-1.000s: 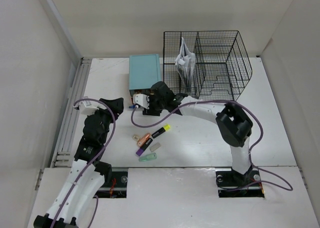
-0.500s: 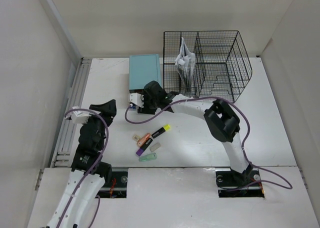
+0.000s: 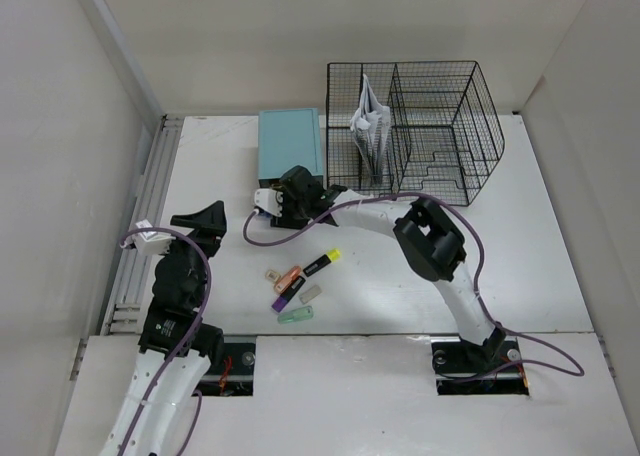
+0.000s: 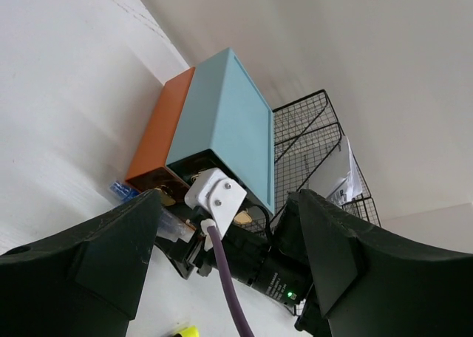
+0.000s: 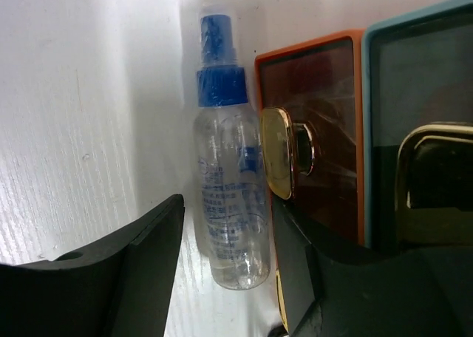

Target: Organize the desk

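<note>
The desk (image 3: 420, 276) is a big white table top with pale walls around it. It fills most of the view from above. A ribbed metal rail (image 3: 140, 246) runs along its left edge.

At the back stands a small box with a teal top (image 3: 290, 141). Just beside it is a black wire file rack (image 3: 430, 116) with some papers (image 3: 368, 126) standing in it.

The right gripper (image 5: 222, 233) is low on the desk, at the front of the box. Its two fingers are apart. A little clear spray bottle (image 5: 225, 167) with a blue cap lies flat between them. There is a gap between the bottle and one finger, so nothing is squeezed. The bottle lies right beside the orange drawer front (image 5: 310, 115), near its gold knob (image 5: 277, 152).

The left gripper (image 3: 200, 216) is up in the air near the left side of the desk. Its fingers are wide apart and it holds nothing.

Near the front of the desk lie a few highlighter pens (image 3: 300, 288) in a small bunch.
</note>
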Robot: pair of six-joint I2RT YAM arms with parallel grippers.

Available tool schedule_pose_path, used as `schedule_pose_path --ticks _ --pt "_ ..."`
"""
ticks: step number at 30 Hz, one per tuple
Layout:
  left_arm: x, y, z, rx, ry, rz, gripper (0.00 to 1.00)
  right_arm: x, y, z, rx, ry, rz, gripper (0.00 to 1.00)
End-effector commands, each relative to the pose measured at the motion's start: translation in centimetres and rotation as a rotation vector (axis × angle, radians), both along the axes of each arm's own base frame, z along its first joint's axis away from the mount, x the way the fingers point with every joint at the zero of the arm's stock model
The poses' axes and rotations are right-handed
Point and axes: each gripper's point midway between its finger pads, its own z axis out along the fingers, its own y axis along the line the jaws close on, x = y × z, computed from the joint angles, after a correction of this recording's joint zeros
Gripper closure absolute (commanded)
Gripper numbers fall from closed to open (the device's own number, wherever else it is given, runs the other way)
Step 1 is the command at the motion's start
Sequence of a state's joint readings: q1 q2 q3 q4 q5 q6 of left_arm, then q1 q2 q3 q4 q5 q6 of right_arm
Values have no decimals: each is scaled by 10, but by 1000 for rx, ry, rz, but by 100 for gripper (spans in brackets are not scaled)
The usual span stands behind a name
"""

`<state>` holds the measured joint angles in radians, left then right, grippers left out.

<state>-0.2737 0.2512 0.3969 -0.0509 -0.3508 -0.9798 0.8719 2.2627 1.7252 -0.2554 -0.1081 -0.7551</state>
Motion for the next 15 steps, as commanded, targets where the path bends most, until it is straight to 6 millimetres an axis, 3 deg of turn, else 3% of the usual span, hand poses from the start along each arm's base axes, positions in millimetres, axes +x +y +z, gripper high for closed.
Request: schedule_pose_path --ticks 1,4,6,12,15 --pt "-3 1 24 -21 -59 4 28 6 7 13 15 -15 -22 44" --pt "-3 2 23 -12 -57 4 28 4 5 7 1 -3 -22 44" --pt "-3 2 23 -12 -57 4 28 -2 4 4 -17 21 1 50" --pt "-4 0 27 -6 -65 -5 28 -33 -4 -11 -83 147 114 59" --pt "-5 1 29 -8 -74 -5 28 -40 -8 -12 -85 170 126 55"
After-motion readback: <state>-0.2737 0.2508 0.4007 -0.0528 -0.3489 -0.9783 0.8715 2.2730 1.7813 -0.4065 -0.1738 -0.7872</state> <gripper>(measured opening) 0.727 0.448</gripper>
